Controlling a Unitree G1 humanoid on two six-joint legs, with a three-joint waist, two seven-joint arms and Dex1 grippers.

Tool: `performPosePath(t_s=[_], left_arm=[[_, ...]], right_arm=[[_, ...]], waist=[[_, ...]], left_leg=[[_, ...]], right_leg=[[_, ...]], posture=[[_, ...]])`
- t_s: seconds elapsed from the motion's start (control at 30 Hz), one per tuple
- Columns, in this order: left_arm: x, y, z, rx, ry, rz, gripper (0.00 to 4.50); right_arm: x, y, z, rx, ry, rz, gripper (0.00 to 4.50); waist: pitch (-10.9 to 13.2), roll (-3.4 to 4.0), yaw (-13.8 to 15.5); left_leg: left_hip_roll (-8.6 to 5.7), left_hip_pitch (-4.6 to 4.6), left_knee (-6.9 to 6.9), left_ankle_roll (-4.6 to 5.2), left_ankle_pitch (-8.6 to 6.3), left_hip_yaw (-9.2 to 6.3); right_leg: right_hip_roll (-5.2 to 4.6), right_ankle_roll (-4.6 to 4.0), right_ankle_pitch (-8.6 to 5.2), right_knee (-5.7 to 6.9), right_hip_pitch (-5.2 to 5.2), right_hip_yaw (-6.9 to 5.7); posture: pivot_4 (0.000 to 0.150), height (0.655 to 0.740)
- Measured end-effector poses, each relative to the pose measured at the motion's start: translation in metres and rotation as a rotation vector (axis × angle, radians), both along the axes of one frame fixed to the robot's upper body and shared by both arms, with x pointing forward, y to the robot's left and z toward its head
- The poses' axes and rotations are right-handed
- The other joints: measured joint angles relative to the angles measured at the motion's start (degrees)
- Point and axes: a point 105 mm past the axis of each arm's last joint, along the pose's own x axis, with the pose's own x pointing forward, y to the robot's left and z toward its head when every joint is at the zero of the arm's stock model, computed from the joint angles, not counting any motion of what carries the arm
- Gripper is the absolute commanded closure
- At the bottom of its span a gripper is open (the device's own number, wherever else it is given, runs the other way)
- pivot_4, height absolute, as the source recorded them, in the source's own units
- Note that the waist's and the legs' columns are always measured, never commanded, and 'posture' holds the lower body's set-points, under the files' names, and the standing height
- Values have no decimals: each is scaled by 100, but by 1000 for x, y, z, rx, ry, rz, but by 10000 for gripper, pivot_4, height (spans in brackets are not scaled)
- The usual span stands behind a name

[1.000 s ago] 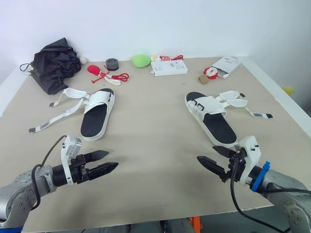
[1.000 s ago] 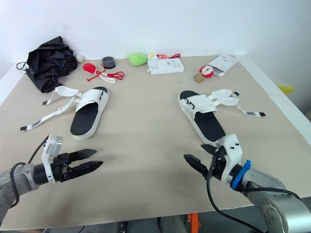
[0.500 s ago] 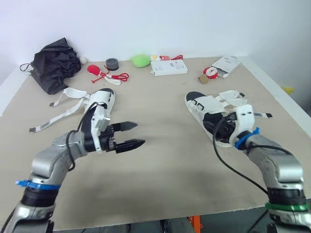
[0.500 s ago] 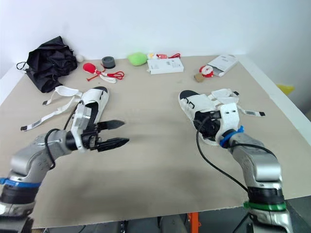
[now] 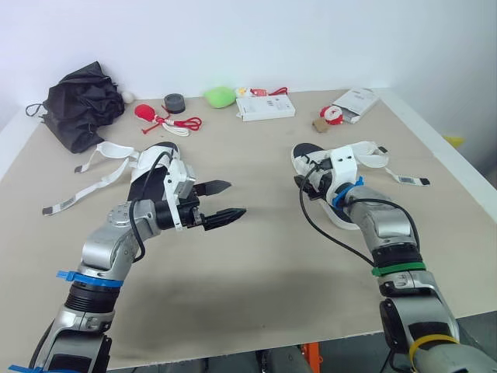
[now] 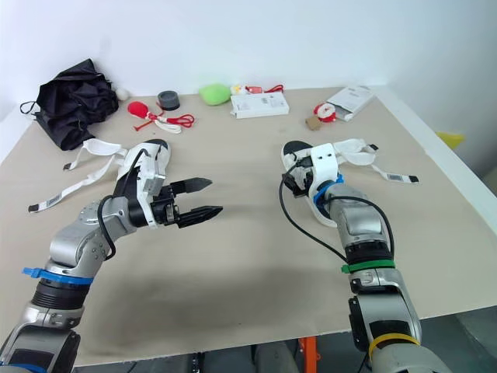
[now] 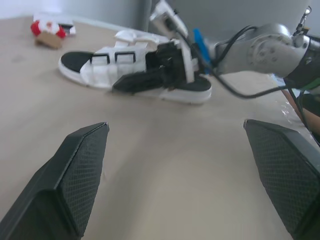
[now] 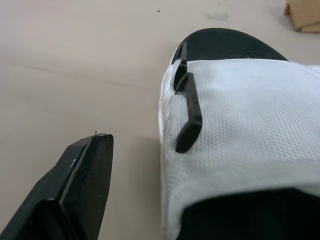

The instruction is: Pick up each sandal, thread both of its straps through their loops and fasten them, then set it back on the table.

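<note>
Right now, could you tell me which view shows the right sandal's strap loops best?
The left wrist view: both black loops sit side by side on the sandal, openings visible. The right wrist view shows them close but edge-on; the head views show them small.

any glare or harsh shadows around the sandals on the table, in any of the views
Left eye view: light falls evenly on the matte table, with no glare; the left sandal and right sandal cast only thin, soft shadows. Left wrist view: a narrow dark shadow runs under the right sandal. Right wrist view: its white band is bright but not washed out, the insole dark.
</note>
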Motion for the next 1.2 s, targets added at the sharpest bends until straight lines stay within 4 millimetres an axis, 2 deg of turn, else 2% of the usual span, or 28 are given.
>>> performPosePath(t_s=[0.1,0.13,0.23,0.27,0.3,0.33,0.5,0.67,0.7,0.77,0.87,0.97,1.03,1.2], left_arm=[[4,0,-1,0,-6,26,0],[5,1,0,-7,-7,38,0],[7,4,2,-16,-12,54,0],[7,5,3,-19,-14,57,0],[8,8,4,-25,-16,64,0],[8,9,6,-29,-16,68,0],[8,13,7,-45,4,73,0],[9,21,9,-35,25,73,0],[8,23,9,-20,28,63,0],[5,34,8,41,36,39,0],[10,46,10,106,45,38,0],[10,45,9,145,46,-1,0],[9,47,6,161,61,-23,0],[2,46,-3,241,49,-91,0]], right_arm=[[8,-1,2,-6,-24,-11,17832],[11,-1,2,-10,-36,-7,22470],[12,1,1,-9,-49,17,31380],[12,2,1,-9,-52,22,37568],[12,2,1,-9,-55,32,41812],[12,3,1,-10,-60,39,43951],[11,4,1,6,-66,84,43951],[0,16,0,90,-17,232,43951],[-7,20,1,100,-1,295,43951],[-41,32,3,81,56,558,43951],[-82,55,10,56,145,865,43951],[-103,78,12,36,190,1023,43951],[-118,86,8,-5,222,1110,43951],[-139,96,1,-90,264,1258,43951]], waist=[[0,0,-26],[0,0,-34],[0,0,-34],[0,0,-34],[0,0,-35],[0,0,-34],[-1,-1,-35],[0,0,-42],[0,0,-39],[3,4,-35],[5,8,-43],[5,8,-36],[5,8,-32],[5,7,-23]], left_leg=[[0,0,-1,0,0,4],[0,2,0,0,0,8],[1,5,0,1,1,10],[1,6,0,1,1,10],[1,6,0,2,1,10],[1,6,0,2,2,10],[2,6,0,2,1,12],[9,5,-5,2,1,12],[9,2,-7,2,1,9],[9,-3,-10,3,-1,7],[9,-3,-8,3,-2,13],[9,-1,-6,2,0,11],[9,-2,-6,2,0,9],[6,-17,-5,1,-1,11]], right_leg=[[0,-1,2,0,-1,6],[0,1,4,0,-1,9],[2,4,6,1,0,12],[2,4,6,1,1,11],[2,4,7,1,1,11],[2,4,7,1,1,12],[2,4,7,0,0,14],[10,1,6,0,-3,14],[10,0,5,1,-7,12],[11,-2,1,1,-12,10],[10,0,-1,1,-16,12],[12,-1,1,5,-16,9],[12,-1,1,6,-17,8],[8,1,-2,4,-27,9]], posture=[[1500,7400],[1500,7400],[1500,7400],[1500,7400],[1500,7400],[1500,7400],[1500,7400],[1500,7400],[1500,7400],[1500,7400],[1500,7400],[1500,7400],[1500,7400],[1500,7400]])
